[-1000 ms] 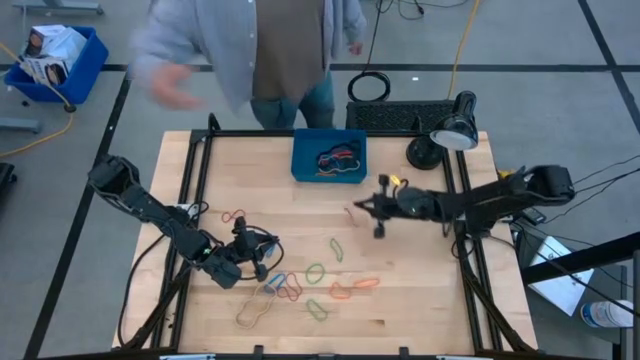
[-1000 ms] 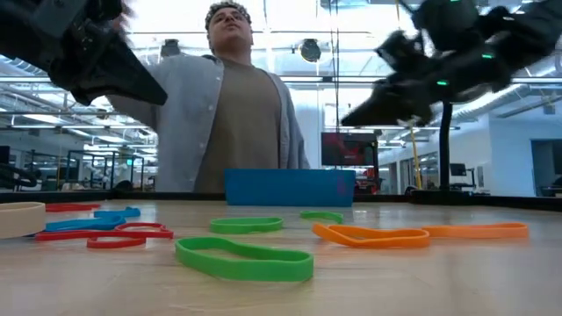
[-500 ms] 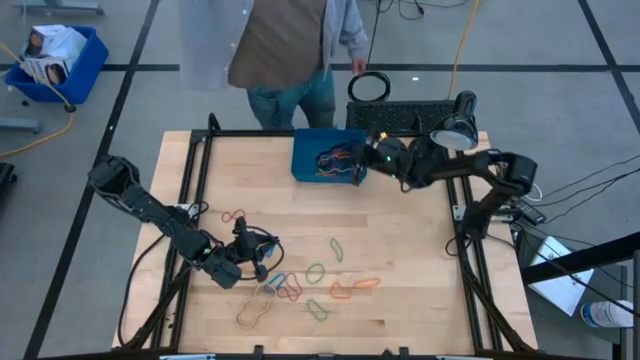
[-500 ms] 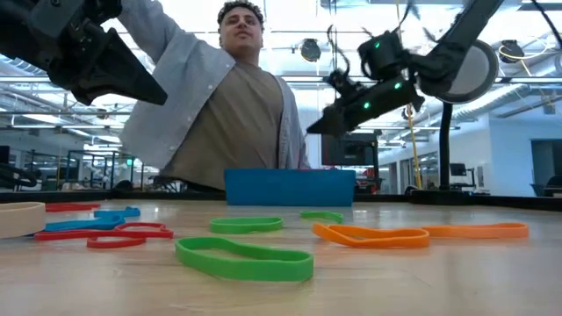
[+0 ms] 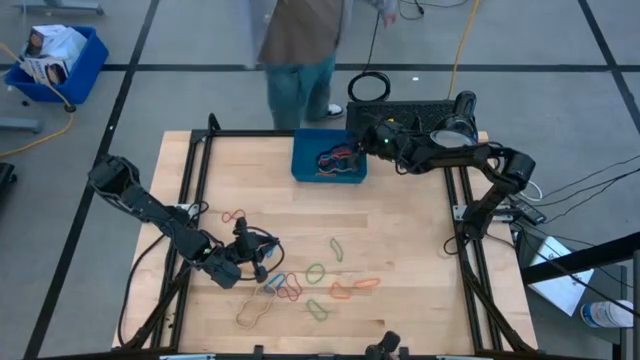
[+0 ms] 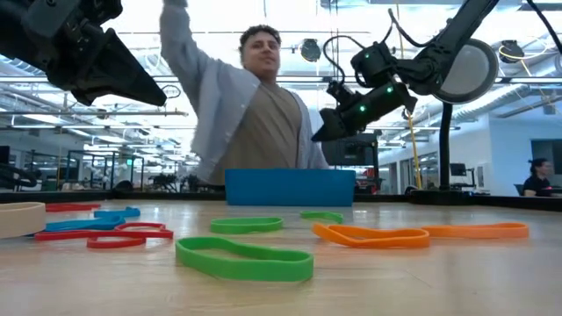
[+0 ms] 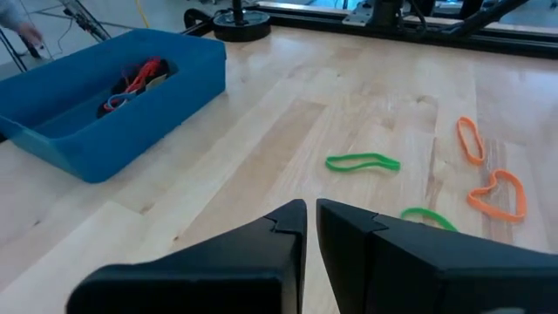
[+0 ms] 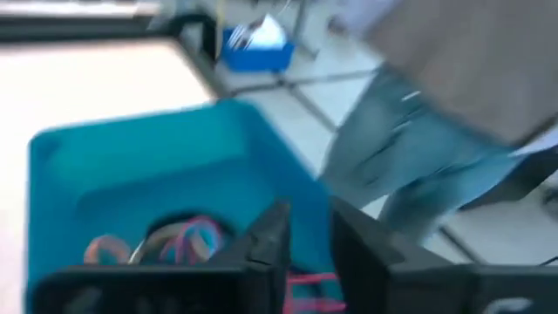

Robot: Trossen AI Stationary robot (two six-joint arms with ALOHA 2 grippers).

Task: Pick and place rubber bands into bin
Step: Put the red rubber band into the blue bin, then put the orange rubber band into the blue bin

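Note:
The small blue bin (image 5: 303,172) stands at the table's far middle with several rubber bands (image 5: 338,160) in it; it also shows in the right wrist view (image 8: 70,174). Several more bands, green (image 5: 337,248), orange (image 5: 366,283), red (image 5: 233,217) and tan (image 5: 254,311), lie flat on the near half of the table. My right gripper (image 5: 360,138) hovers over the bin's far right corner, its fingers (image 8: 270,235) a narrow gap apart. A red band (image 8: 307,292) shows below that gap; whether it touches the fingers I cannot tell. My left gripper (image 5: 263,270) is empty and nearly shut, low over the near left bands.
A desk lamp (image 5: 455,130) and a black block (image 5: 400,115) stand at the far right. A person (image 5: 300,50) moves just beyond the far edge, behind the bin. A larger blue bin with white items (image 5: 55,55) sits on the floor. Black rails frame the table.
My right gripper has risen from the middle of the table and swung toward the far edge, ending over the bin's far right corner. A thin band that hung from its fingers is gone from there. The person behind the table has shifted about.

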